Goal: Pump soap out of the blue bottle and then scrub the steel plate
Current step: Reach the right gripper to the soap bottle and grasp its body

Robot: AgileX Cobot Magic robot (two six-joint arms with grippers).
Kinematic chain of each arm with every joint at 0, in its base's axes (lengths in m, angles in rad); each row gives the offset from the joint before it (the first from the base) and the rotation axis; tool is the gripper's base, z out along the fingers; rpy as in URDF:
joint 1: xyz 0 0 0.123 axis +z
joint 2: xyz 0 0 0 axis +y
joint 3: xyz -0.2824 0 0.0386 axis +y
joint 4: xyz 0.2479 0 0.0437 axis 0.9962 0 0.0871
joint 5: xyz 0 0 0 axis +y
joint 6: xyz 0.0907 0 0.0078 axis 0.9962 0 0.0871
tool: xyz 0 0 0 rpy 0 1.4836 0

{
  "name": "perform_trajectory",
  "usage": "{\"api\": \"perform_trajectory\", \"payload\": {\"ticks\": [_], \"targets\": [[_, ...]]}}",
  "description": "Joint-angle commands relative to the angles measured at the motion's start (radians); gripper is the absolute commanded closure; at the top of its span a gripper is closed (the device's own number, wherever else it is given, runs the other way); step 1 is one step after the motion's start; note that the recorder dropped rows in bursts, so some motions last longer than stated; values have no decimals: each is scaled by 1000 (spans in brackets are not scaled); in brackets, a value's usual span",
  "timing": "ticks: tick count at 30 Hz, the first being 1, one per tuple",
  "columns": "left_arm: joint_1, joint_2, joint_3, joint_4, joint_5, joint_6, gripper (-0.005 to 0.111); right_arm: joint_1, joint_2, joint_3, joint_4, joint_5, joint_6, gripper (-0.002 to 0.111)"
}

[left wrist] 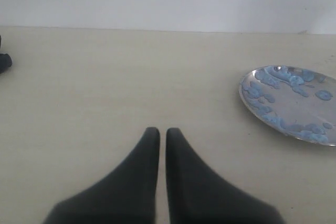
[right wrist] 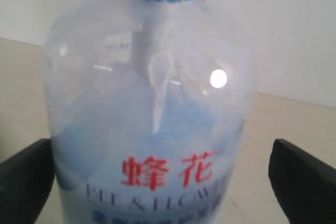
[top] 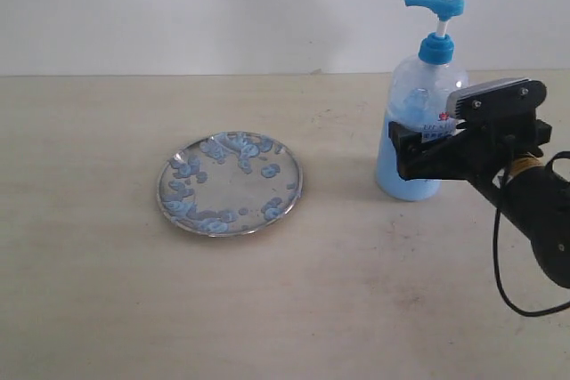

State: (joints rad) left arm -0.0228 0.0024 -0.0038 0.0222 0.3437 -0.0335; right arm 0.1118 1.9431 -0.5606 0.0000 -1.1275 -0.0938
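The blue bottle stands upright at the right of the table, its bright blue pump head raised. My right gripper is open around its lower body. In the right wrist view the bottle fills the space between the fingers, and a gap shows on one side. The steel plate lies flat to the left of the bottle, dotted with bluish soap blobs. My left gripper is shut and holds nothing. It hovers over bare table, apart from the plate. It is out of the exterior view.
The beige table meets a white wall at the back. A black cable loops under the right arm. A small dark object sits at the edge of the left wrist view.
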Motion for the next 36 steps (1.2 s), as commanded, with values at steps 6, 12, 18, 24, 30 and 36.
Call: {"api": "perform_trajectory", "payload": {"ticks": [6,12,18,24,30,36], "targets": [[2,-2,4,-1,-6,6,103,2,113,-152,17,120,7,52],[2,-2,4,-1,-6,6,103,2,113,-150,0,189,14,108],[2,-2,4,-1,-6,6,103,2,113,-150,-5,185,-5,108],[2,-2,4,-1,-4,6,103,2,113,-150,-12,176,-10,108],[2,-2,4,187,-6,173,103,2,113,-150,-12,176,-13,108],[2,-2,4,345,-6,195,103,2,113,-150,-10,171,-21,108]]}}
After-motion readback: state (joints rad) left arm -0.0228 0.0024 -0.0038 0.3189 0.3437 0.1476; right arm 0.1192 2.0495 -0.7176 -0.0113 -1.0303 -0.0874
